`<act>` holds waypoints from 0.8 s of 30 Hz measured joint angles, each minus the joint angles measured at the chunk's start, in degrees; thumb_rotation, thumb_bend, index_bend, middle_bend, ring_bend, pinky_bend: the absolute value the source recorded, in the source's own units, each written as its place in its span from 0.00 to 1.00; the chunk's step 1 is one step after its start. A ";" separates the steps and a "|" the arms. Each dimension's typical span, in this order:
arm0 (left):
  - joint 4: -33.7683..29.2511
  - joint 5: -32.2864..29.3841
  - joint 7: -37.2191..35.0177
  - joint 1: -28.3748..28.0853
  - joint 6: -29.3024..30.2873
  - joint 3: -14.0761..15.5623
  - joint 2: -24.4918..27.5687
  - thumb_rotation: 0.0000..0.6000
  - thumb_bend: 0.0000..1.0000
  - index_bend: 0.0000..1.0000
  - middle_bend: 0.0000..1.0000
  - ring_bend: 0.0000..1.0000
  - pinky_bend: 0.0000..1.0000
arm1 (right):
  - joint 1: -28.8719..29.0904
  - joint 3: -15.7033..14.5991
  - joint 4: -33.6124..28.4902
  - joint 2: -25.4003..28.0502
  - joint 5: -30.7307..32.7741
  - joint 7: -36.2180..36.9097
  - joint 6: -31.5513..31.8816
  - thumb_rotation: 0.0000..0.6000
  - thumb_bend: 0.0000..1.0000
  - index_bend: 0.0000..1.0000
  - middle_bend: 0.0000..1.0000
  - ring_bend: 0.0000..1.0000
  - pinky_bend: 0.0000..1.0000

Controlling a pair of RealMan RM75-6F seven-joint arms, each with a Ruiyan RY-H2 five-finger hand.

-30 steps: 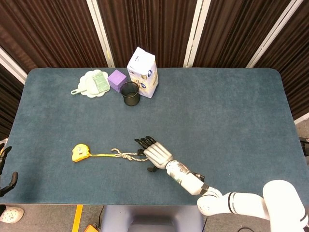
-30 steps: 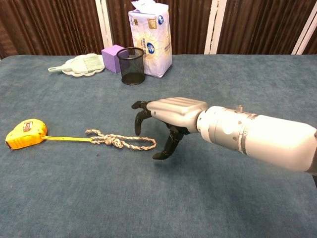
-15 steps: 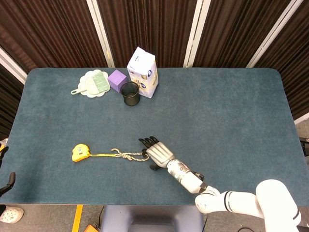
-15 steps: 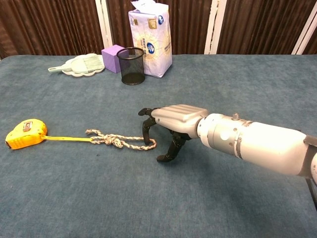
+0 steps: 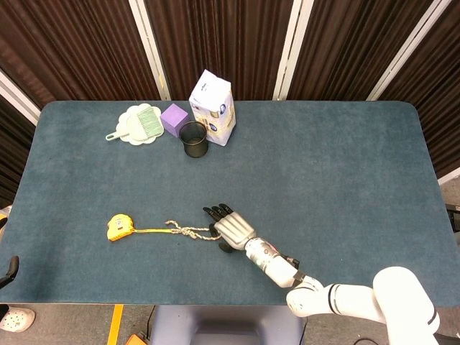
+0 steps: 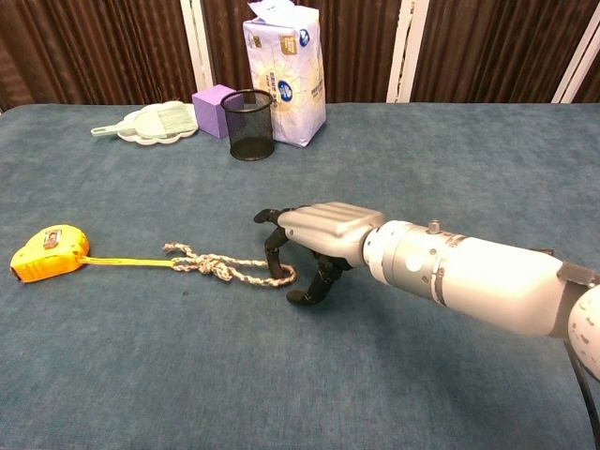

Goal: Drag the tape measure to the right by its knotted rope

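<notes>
- Dark blue-green felt-covered tabletop (image 5: 345, 165), rounded corners, carries everything.
- White-and-silver right arm (image 6: 469, 281) comes in from the tabletop's near edge, right of centre, slanting toward the middle.
- Right hand (image 5: 228, 228), silver back and black fingers (image 6: 275, 255), palm down near the middle of the near half; fingers curled downward, one fingertip set inside the end loop of the rope, thumb tip on the felt just beside the loop. Nothing clearly pinched; fingers apart, hooked in the loop.
- White-and-blue upright paper package (image 5: 213, 108) near the far edge, left of centre.
- Black mesh cylindrical pen cup (image 5: 193, 139) just in front of the package, touching or nearly so; cannot tell.
- Pale green dustpan-and-brush set (image 5: 136, 124) toward the far left corner.
- Purple cube block (image 5: 174, 118) between dustpan and cup.
- Beige braided knotted rope (image 6: 220, 266) lies flat, left of the hand, tied to the thin yellow tape blade (image 6: 127, 262).
- Yellow tape measure (image 5: 120, 226) sits near the left part of the near edge, well apart from the hand.
- Left hand only partly seen, black fingers at the far left edge of the head view.
</notes>
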 measured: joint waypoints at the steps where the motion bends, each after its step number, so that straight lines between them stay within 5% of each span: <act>1: 0.03 0.02 -0.04 0.03 0.02 0.02 -0.01 1.00 0.47 0.07 0.00 0.00 0.06 | 0.01 -0.10 0.07 0.00 -0.09 0.07 0.06 1.00 0.44 0.64 0.02 0.00 0.00; 24: 0.14 0.10 -1.20 0.41 0.45 -0.22 0.36 1.00 0.47 0.07 0.00 0.00 0.07 | -1.39 -2.65 -2.30 3.97 -0.94 -2.20 2.32 1.00 0.48 0.77 0.04 0.02 0.00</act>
